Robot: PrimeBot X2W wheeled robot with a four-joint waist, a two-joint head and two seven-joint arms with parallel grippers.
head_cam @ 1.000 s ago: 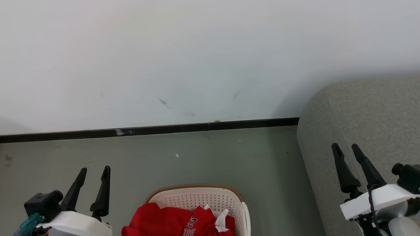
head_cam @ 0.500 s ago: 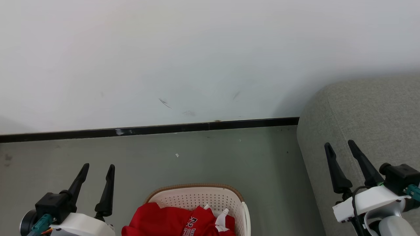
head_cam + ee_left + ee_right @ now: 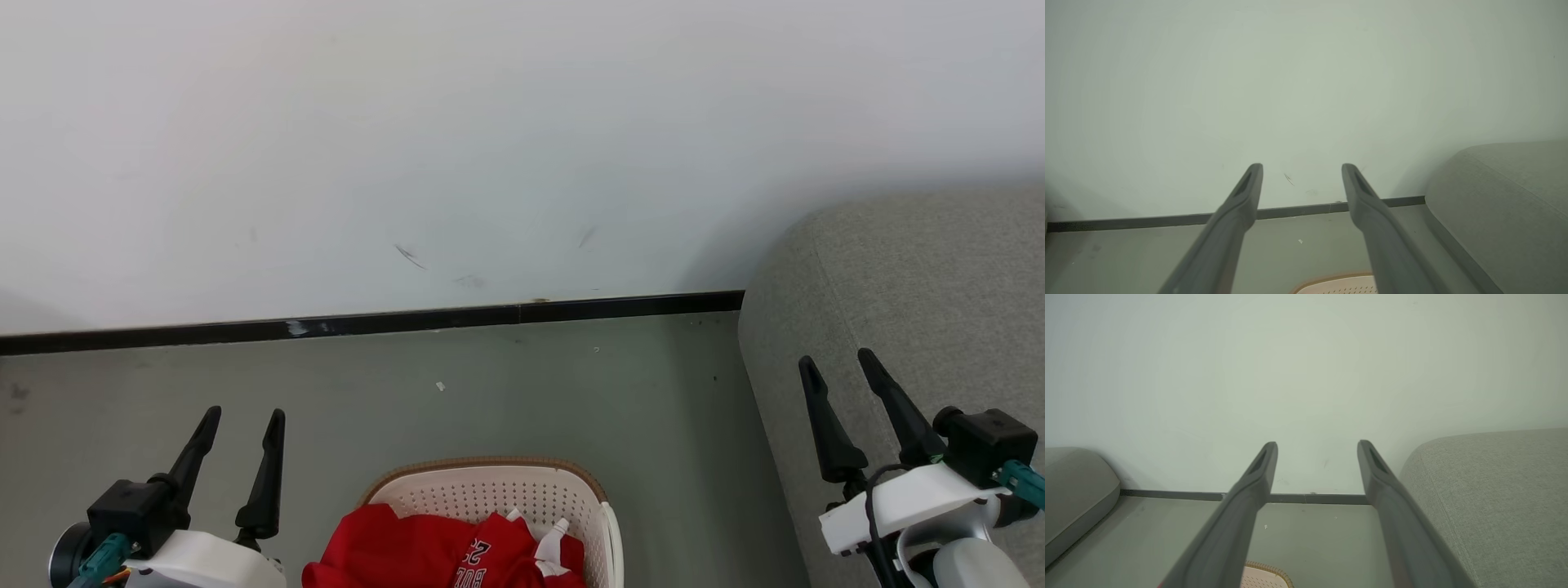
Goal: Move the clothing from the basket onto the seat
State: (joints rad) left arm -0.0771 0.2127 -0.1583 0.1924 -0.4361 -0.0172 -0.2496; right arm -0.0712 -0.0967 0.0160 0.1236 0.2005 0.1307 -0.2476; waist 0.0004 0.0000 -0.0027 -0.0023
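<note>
In the basket (image 3: 498,490) on the floor, low in the head view, the clothing (image 3: 392,547) is seen bunched up, with the seat (image 3: 914,278) near on the right. The left gripper (image 3: 245,414) and right gripper (image 3: 836,359) are held wide open and empty, apart from the cloth. The fabric is judged light, soft and floppy; a raised fold near its middle is best pinched.

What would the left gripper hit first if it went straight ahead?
Probably the plain white wall, above its black skirting strip; nothing stands before the open left gripper, though depth is unclear.
</note>
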